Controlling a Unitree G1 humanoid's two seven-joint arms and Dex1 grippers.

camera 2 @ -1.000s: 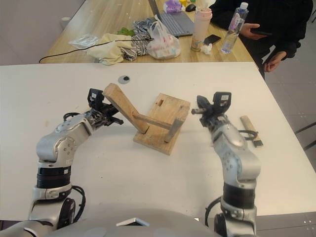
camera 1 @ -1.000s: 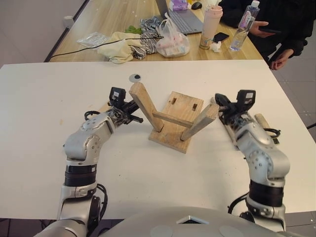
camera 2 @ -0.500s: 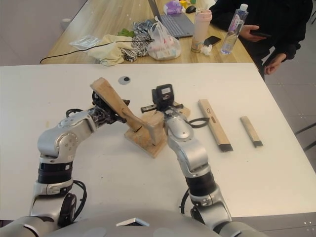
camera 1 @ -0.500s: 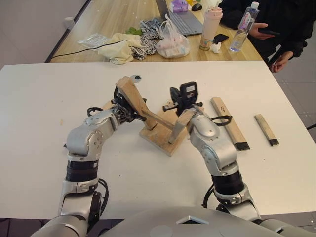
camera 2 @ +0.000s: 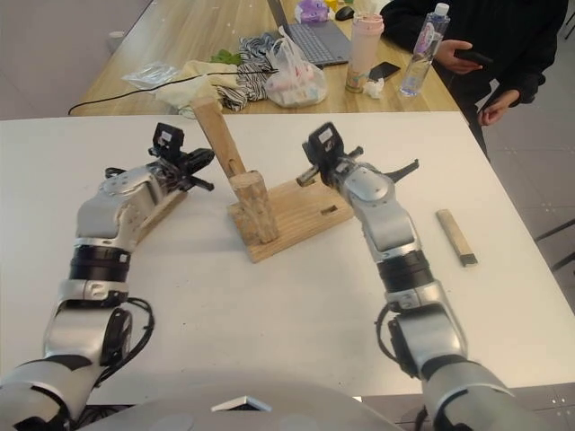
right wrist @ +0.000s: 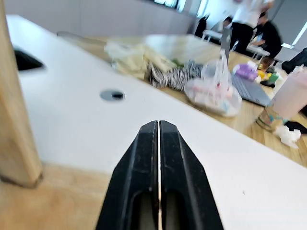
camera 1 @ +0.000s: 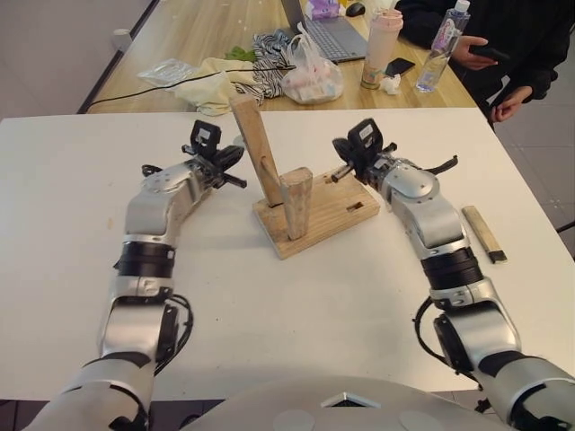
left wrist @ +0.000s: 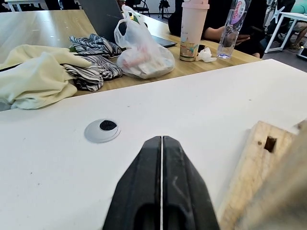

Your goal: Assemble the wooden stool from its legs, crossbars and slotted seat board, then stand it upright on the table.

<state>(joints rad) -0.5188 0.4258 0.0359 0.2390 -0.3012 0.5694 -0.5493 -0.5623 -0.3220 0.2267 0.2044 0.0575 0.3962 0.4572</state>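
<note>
The slotted seat board (camera 1: 325, 214) lies flat mid-table with two legs standing in it: a tall leaning leg (camera 1: 256, 148) and a shorter one (camera 1: 296, 203) in front. My left gripper (camera 1: 232, 163) is shut and holds nothing, just left of the tall leg. In the left wrist view its fingers (left wrist: 152, 163) point past the board's slotted edge (left wrist: 259, 163). My right gripper (camera 1: 340, 171) is shut and holds nothing, at the board's far right corner. The right wrist view has it over the board (right wrist: 57, 191) with a leg (right wrist: 14, 120) beside it.
A loose wooden bar (camera 1: 483, 233) lies near the table's right edge. A round cable grommet (left wrist: 102, 130) sits in the table behind the stool. The wooden table (camera 1: 189, 31) beyond holds clothes, a plastic bag (camera 1: 310, 76), a laptop, a cup and a bottle.
The board has turned and shifted, and its legs stand more upright. My right arm has swung from over the stool to the board's far right corner. My left gripper has backed off left of the tall leg.
</note>
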